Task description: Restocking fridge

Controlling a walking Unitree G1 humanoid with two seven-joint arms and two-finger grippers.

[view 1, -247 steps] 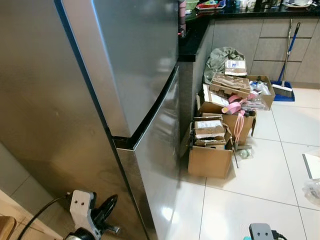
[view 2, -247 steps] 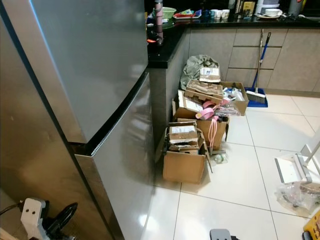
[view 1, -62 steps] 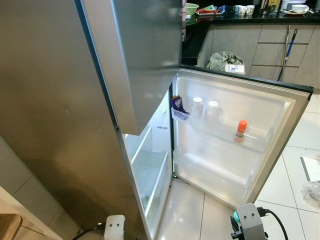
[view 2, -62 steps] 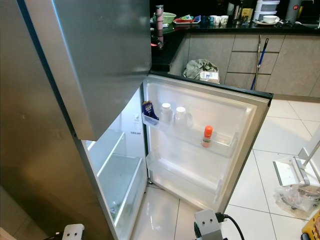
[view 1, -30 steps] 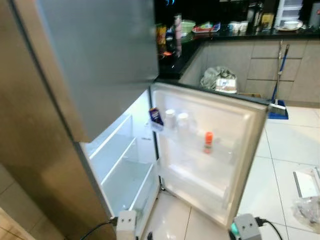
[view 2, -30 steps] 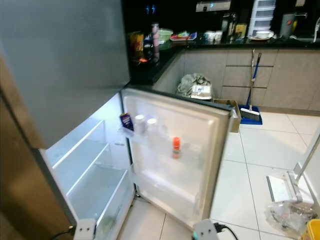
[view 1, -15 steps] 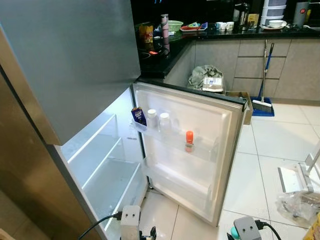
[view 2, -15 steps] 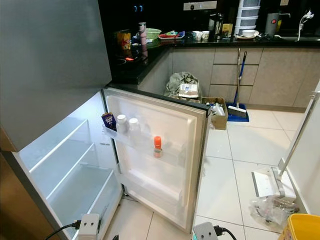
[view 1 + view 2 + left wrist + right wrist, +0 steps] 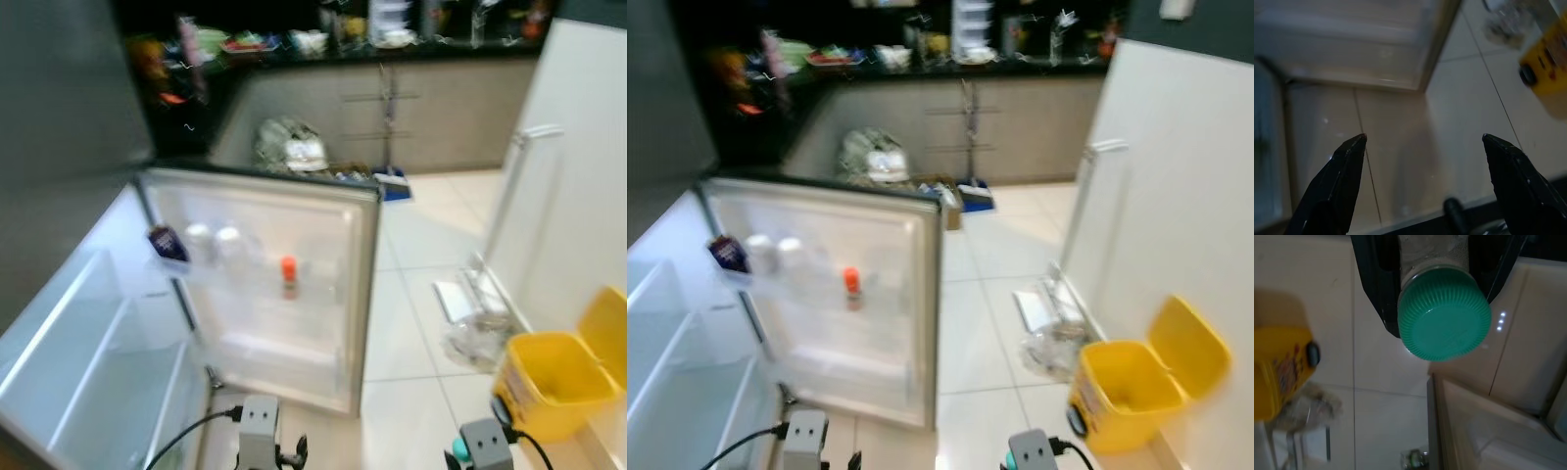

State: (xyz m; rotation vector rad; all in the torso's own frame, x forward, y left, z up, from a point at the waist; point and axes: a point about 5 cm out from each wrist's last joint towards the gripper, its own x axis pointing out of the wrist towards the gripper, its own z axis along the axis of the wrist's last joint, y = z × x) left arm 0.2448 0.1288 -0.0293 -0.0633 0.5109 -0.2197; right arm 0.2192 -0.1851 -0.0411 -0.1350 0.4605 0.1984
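Green-capped jar clamped betw. R gripper fingers, low at 5 o'clock above tile floor. L gripper spread wide, holding nothing, at 6 o'clock. Open fridge door at 10 o'clock w/ orange-capped bottle on its shelf; yellow bin at 4 o'clock.

No legible text, brand, number or sign is present in any view.

- Yellow bin, near right on the floor: dark and red markings on its side appear in the left wrist view and the right wrist view; too blurred to read.
- Dark blue packet in the open fridge door's upper rack: printed face, characters not resolvable.
- Orange-capped bottle in the same door: label not resolvable.
- Green-lidded jar between the right gripper's jaws: ribbed lid, no lettering discernible.
- Items on the far countertop: motion blur prevents reading any label.
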